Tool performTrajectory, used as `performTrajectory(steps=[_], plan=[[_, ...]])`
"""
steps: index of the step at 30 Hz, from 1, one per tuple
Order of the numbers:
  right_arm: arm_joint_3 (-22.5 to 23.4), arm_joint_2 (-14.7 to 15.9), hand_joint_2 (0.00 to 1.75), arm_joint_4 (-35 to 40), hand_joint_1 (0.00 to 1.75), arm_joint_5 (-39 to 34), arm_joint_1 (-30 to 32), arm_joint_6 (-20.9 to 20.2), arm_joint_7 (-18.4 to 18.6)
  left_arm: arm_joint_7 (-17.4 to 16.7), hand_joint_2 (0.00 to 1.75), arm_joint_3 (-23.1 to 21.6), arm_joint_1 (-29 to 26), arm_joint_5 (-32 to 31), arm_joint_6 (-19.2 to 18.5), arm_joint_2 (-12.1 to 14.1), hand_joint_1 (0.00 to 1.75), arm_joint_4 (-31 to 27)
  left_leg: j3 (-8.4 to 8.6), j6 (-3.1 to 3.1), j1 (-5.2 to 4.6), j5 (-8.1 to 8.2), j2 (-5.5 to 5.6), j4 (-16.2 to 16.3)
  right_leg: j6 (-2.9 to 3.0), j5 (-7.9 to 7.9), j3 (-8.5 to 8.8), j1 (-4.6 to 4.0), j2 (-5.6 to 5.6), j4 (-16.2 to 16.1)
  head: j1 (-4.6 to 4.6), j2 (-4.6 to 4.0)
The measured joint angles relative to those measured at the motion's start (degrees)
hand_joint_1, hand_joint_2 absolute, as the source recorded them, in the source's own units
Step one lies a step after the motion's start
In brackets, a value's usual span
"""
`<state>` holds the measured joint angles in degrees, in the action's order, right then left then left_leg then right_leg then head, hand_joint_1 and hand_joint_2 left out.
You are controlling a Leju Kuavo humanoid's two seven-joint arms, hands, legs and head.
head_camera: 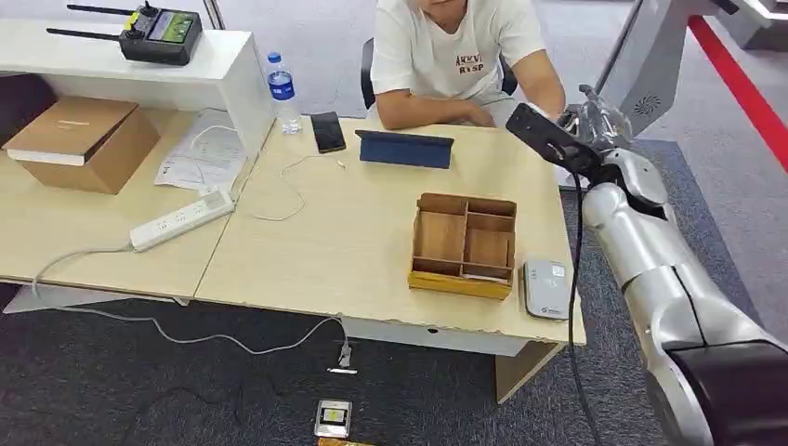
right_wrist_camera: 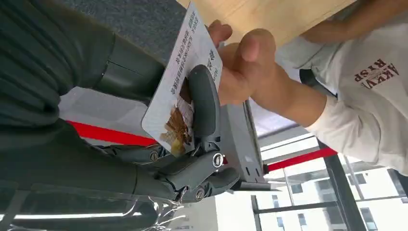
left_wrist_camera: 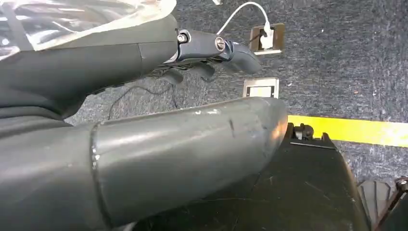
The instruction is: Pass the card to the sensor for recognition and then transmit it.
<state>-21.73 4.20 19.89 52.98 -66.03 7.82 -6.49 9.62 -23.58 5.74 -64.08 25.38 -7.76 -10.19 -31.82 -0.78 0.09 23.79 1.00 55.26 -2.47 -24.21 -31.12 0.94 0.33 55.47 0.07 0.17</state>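
The right hand (right_wrist_camera: 202,144) pinches a white printed card (right_wrist_camera: 180,91) between thumb and fingers, raised beyond the light wooden surface (head_camera: 353,232) at its far right corner. A seated person's hand (right_wrist_camera: 240,67) grips the card's other end. The left hand (left_wrist_camera: 211,57) hangs over the carpet, fingers curled on nothing.

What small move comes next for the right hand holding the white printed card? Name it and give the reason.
Probably ease the fingers apart and let go. The right hand holds the white printed card under its thick grey thumb, and the seated person's hand is already gripping the card's far edge. The handover looks set, so releasing seems safer than pulling or pushing further.
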Motion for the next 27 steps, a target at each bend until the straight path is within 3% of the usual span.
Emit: performTrajectory(steps=[22,23,24,25,27], plan=[[-0.2,-1.4,1.75,-1.4,1.75,-0.5,-0.7,0.0,0.0,0.0,0.00,0.0,0.0,0.8,0.0,0.0,0.00,0.0,0.01,0.00,0.00,0.00,-0.01,0.0,0.00,0.00,0.00,0.00,0.00,0.0,0.00,0.00],[-0.2,-1.5,1.75,-1.4,0.03,-0.5,-0.7,0.0,0.0,0.0,0.00,0.0,0.0,0.9,0.0,0.0,0.00,0.0,0.00,0.00,0.00,0.00,-0.01,0.0,0.00,0.00,0.00,0.00,0.00,0.0,0.02,0.00],[-0.2,-1.5,1.75,-1.5,0.00,-0.5,-0.7,0.0,0.0,0.0,0.00,0.0,0.0,1.0,0.0,0.0,0.00,0.0,0.01,0.00,0.00,0.00,-0.01,0.0,0.00,0.00,0.00,0.00,0.00,0.0,0.00,0.00],[-0.2,-1.6,0.00,-1.6,0.00,-0.5,-0.7,0.1,0.0,0.0,0.00,0.0,0.0,1.0,-0.1,0.0,0.00,0.0,0.01,0.00,0.00,0.00,-0.01,0.0,0.00,0.00,0.00,0.00,0.00,0.0,0.02,0.00],[-0.2,-1.7,0.00,-1.7,0.00,-0.6,-0.6,0.3,0.0,0.0,0.00,0.0,0.0,1.1,-0.2,-0.1,0.00,0.0,0.01,0.00,0.00,0.00,-0.02,0.0,0.00,0.00,0.00,0.00,0.01,0.0,0.00,0.00]])
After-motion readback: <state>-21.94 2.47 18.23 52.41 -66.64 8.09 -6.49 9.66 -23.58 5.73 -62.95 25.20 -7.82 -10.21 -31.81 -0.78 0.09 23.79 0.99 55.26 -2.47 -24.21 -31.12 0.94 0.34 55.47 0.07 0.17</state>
